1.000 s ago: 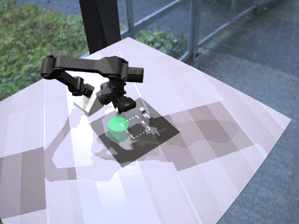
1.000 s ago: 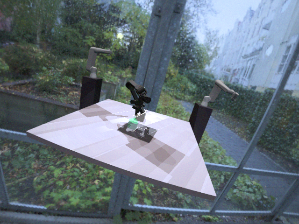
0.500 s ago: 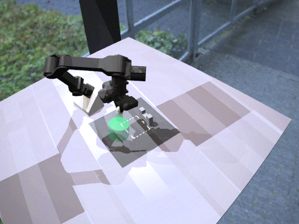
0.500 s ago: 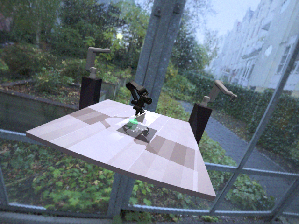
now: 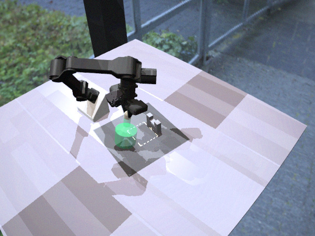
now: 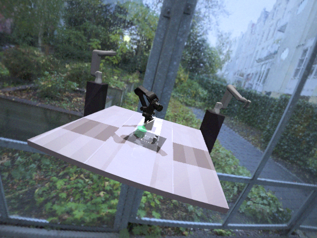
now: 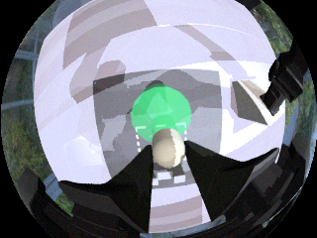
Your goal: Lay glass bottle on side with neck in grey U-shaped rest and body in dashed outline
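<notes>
1 gripper grips the green glass bottle by its cork-coloured top, the bottle upright over the grey mat, its body mostly beside the dashed outline and its neck apart from the grey U-shaped rest.

A broad, pale pinkish-lilac table with straight edges carried everything, its top crossed by lighter and darker stripes, with brownish patches toward two sides. On it lay a flat, dark grey, four-sided mat. A dashed white outline marked a four-sided area on the mat. At one end of that outline stood a small grey U-shaped rest, its two prongs upright. Shadows and bright patches of light fell across both the mat and the tabletop.
</notes>
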### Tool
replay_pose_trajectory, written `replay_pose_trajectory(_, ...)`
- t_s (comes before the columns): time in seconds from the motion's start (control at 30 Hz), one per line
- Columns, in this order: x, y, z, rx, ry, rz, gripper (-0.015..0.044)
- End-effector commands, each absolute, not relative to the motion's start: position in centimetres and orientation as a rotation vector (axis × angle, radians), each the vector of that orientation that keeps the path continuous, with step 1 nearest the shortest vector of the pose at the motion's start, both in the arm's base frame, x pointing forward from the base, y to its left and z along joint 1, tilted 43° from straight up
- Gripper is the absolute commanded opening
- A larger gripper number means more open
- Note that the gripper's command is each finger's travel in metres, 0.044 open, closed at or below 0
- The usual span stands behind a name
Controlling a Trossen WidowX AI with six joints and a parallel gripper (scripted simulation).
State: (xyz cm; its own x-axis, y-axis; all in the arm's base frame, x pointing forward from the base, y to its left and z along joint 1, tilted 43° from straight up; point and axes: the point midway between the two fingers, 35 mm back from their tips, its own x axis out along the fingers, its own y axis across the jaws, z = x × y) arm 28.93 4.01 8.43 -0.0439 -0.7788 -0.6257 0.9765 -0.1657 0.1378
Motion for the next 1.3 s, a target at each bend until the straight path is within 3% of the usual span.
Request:
replay_pose_trajectory(0.0, 29.2, 4.7, 7.8, 0.691, 0.385, -1.613, 0.0116)
replay_pose_trajectory(1.27, 29.7, 6.2, 6.3, 0.622, 0.359, -1.619, 0.0116)
